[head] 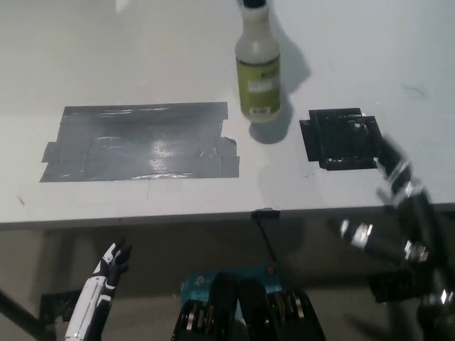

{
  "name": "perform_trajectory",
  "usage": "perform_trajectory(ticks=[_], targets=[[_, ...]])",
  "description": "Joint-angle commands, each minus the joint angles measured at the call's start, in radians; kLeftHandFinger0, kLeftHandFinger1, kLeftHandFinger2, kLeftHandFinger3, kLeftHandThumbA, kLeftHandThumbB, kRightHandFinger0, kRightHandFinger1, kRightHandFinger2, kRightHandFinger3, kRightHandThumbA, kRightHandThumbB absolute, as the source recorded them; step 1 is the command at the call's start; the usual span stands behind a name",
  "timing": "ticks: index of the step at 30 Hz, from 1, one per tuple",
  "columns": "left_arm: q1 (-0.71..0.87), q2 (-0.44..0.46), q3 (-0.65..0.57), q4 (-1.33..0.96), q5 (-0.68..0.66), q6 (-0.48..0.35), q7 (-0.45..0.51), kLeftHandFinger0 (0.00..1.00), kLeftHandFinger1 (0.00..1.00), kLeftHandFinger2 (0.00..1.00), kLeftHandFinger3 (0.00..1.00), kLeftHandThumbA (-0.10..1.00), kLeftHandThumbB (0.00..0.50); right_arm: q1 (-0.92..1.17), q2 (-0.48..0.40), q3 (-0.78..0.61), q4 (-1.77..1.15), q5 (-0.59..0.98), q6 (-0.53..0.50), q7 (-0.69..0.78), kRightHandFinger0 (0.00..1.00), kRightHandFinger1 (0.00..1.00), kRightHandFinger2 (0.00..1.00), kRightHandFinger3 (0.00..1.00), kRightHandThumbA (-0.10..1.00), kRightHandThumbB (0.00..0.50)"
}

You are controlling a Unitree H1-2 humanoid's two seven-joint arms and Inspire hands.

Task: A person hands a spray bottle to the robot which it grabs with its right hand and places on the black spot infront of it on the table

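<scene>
Standing upright at 12 o'clock on the table (398,42), spray bottle (258,67) (just left of black spot (341,139)). Right hand (391,213) blurred, fingers unclear; left hand (106,277) at 7 o'clock, fingers apart.

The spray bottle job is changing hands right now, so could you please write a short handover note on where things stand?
Left hand: white, resting low at the lower left below the table edge, fingers apart, holding nothing.
Right hand: black, blurred, at the table's front edge near the right, just beside the black spot; it holds nothing, but open or shut cannot be told.
Spray bottle: standing upright on the table, between the grey tape patch and the black spot, on neither.
Done: nothing visible as completed.
Left: get the bottle into the right hand and set it on the black spot.
</scene>
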Motion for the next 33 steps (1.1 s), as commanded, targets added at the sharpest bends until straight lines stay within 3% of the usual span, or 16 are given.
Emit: perform_trajectory(ticks=[1, 3, 4, 6, 11, 14, 19, 21, 26, 28, 30, 33], targets=[[0.013, -0.005, 0.002, -0.030, 0.007, -0.033, 0.003, 1.00, 1.00, 1.00, 1.00, 1.00, 0.031, -0.180, -0.025, -0.049, 0.001, 0.105, 0.255, 0.019, 1.00, 1.00, 1.00, 1.00, 1.00, 0.407], [0.013, -0.005, 0.001, -0.030, 0.012, -0.032, 0.004, 1.00, 1.00, 1.00, 1.00, 1.00, 0.037, -0.241, -0.032, -0.058, 0.042, 0.106, 0.333, 0.021, 1.00, 1.00, 1.00, 1.00, 1.00, 0.430], [0.015, -0.005, 0.000, -0.032, 0.010, -0.026, 0.002, 1.00, 1.00, 1.00, 1.00, 1.00, 0.040, -0.293, -0.037, -0.061, 0.101, 0.108, 0.337, 0.027, 1.00, 1.00, 1.00, 1.00, 1.00, 0.388], [0.014, -0.005, 0.001, -0.027, 0.003, -0.033, 0.001, 1.00, 1.00, 1.00, 1.00, 1.00, 0.031, -0.359, -0.050, -0.055, 0.175, 0.079, 0.357, 0.033, 1.00, 1.00, 1.00, 1.00, 1.00, 0.392], [0.016, -0.007, 0.002, -0.033, 0.005, -0.027, 0.002, 1.00, 1.00, 1.00, 1.00, 1.00, 0.030, -0.500, -0.058, -0.028, 0.324, 0.048, 0.386, 0.047, 1.00, 1.00, 1.00, 1.00, 1.00, 0.500], [0.017, -0.006, 0.002, -0.036, 0.008, -0.028, 0.001, 1.00, 1.00, 1.00, 1.00, 1.00, 0.015, -0.570, -0.041, -0.018, 0.371, 0.080, 0.460, 0.078, 1.00, 1.00, 1.00, 1.00, 1.00, 0.493], [0.014, -0.008, 0.003, -0.029, 0.003, -0.036, 0.000, 1.00, 1.00, 1.00, 1.00, 1.00, 0.033, -0.647, -0.006, -0.008, 0.468, 0.100, 0.459, 0.098, 1.00, 1.00, 1.00, 1.00, 1.00, 0.462], [0.017, -0.007, 0.003, -0.036, 0.004, -0.026, -0.002, 1.00, 1.00, 1.00, 1.00, 1.00, 0.030, -0.682, 0.022, -0.031, 0.522, 0.148, 0.447, 0.119, 1.00, 1.00, 1.00, 1.00, 1.00, 0.493], [0.019, -0.010, 0.004, -0.032, -0.002, -0.030, -0.002, 1.00, 1.00, 1.00, 1.00, 1.00, 0.024, -0.728, 0.051, -0.053, 0.585, 0.198, 0.487, 0.154, 1.00, 1.00, 1.00, 1.00, 0.95, 0.500], [0.018, -0.010, 0.004, -0.032, 0.004, -0.029, 0.000, 1.00, 1.00, 1.00, 1.00, 1.00, 0.018, -0.758, 0.075, -0.071, 0.632, 0.234, 0.489, 0.171, 1.00, 1.00, 1.00, 1.00, 0.88, 0.497], [0.015, -0.010, 0.003, -0.037, 0.008, -0.022, 0.000, 1.00, 1.00, 1.00, 1.00, 1.00, 0.016, -0.779, 0.072, -0.052, 0.659, 0.215, 0.482, 0.178, 1.00, 1.00, 1.00, 1.00, 0.93, 0.495], [0.016, -0.008, 0.003, -0.046, 0.008, -0.010, -0.004, 1.00, 1.00, 1.00, 1.00, 1.00, 0.012, -0.798, 0.066, -0.027, 0.698, 0.199, 0.460, 0.205, 1.00, 1.00, 1.00, 1.00, 0.97, 0.437]])
